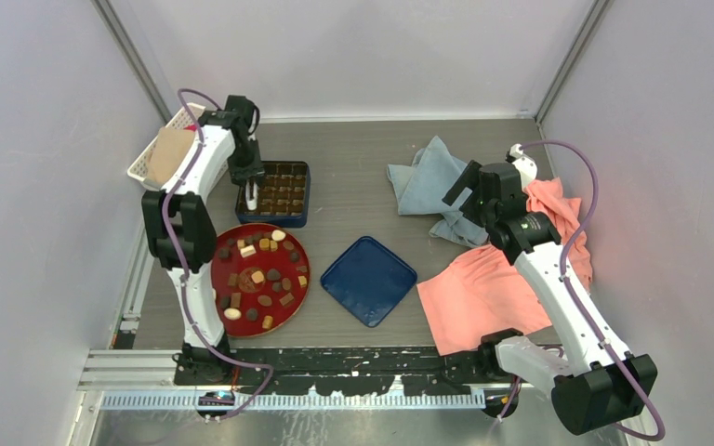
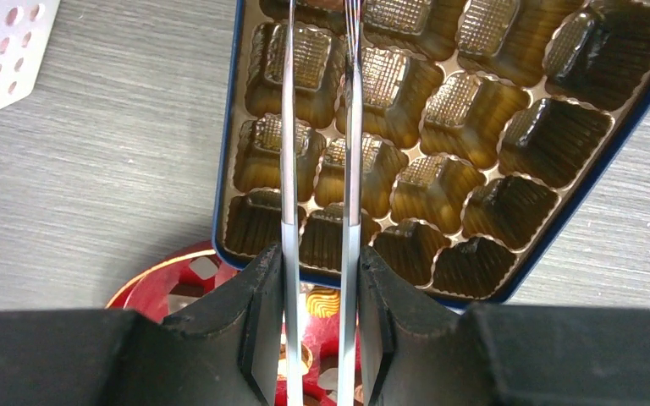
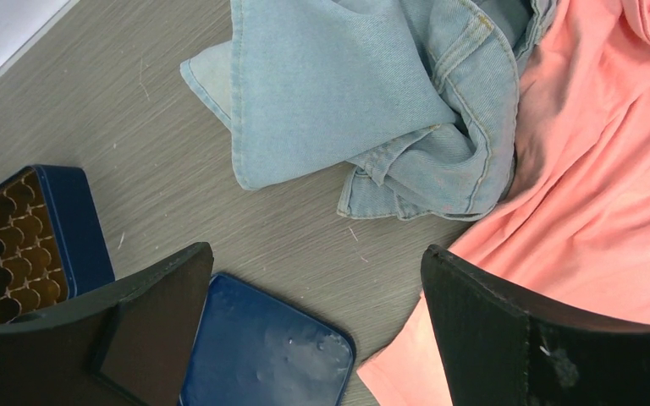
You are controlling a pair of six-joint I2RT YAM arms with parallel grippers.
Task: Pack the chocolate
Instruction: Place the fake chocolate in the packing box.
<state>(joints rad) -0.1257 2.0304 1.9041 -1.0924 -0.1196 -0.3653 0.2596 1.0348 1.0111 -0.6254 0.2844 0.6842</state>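
Note:
The chocolate (image 1: pixel 258 277), small dark, tan and cream pieces, lies spread over a round red plate (image 1: pixel 216 279). Just behind the plate stands a blue box (image 1: pixel 272 221) with a gold cell tray (image 2: pixel 474 110); the cells in the left wrist view look empty. My left gripper (image 1: pixel 251 190) hangs over the box's near-left part, shut on metal tongs (image 2: pixel 288 127) that reach out over the cells. The tong tips run off the top of the wrist view. My right gripper (image 3: pixel 313 288) hovers open and holds nothing, far to the right over the cloths.
A blue lid (image 1: pixel 369 280) lies flat mid-table. Crumpled denim cloth (image 1: pixel 423 181) and a pink cloth (image 1: pixel 493 288) cover the right side. A white perforated basket (image 1: pixel 163 149) stands at the back left, close beside my left arm.

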